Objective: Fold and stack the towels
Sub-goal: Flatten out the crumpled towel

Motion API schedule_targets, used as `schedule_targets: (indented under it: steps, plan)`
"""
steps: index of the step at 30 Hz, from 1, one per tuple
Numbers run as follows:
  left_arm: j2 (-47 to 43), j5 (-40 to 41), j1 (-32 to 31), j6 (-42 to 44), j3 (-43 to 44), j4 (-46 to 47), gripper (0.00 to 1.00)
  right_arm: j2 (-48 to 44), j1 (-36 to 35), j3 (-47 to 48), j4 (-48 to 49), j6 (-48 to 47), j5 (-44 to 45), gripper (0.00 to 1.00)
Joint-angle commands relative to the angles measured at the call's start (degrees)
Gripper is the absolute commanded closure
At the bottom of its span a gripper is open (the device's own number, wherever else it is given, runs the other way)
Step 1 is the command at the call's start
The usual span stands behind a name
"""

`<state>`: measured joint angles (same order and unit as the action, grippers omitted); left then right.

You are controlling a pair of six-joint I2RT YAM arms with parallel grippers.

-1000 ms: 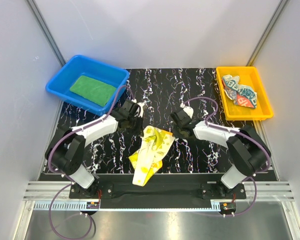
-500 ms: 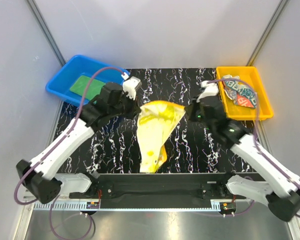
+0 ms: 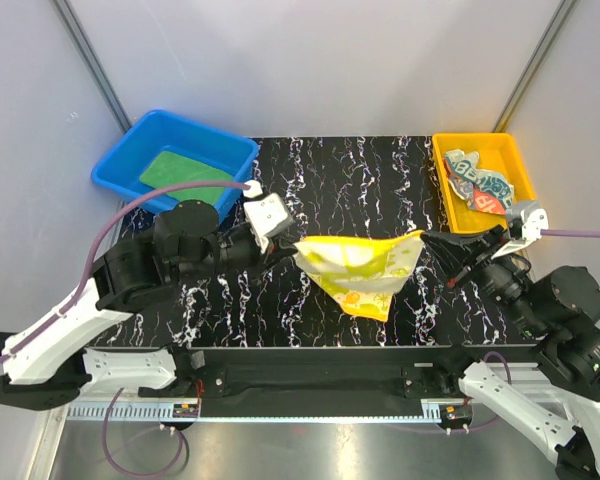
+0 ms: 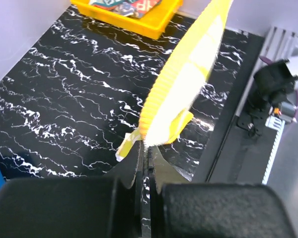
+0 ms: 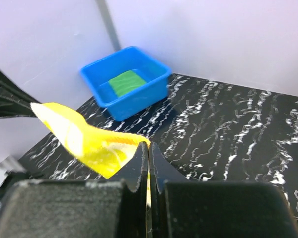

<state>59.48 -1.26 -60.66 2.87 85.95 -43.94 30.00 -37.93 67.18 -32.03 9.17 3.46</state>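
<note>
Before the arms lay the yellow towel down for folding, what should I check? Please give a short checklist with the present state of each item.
1. Left gripper shut on one corner of the yellow towel: ok.
2. Right gripper shut on the opposite corner: ok.
3. Top edge stretched straight between both grippers: ok.
4. Lower part hanging flat, without folds: not ok, it sags to a crumpled point.
5. Lowest tip lifted off the table: cannot tell.
6. Green towel lying flat in the blue bin, ready to be stacked on: ok.
</note>
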Motion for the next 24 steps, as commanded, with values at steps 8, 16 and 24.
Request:
schedule_targets:
  steps: [8,16,24]
  plan:
    - [6.2,11.6,-7.5,4.8,11.3,-1.5,1.0,1.3,-0.4,5.4,0.2,-4.6,4.0,1.0]
    - [24.2,-5.1,18.2,8.8,17.5,6.1,1.0,26.9,3.2,7.4,21.2,-19.8,22.5,1.0]
    - [48.8,-9.0,32.0,12.9,33.0,14.3,1.0,59.7,23.5,20.2,31.4,-10.2,-8.8,1.0]
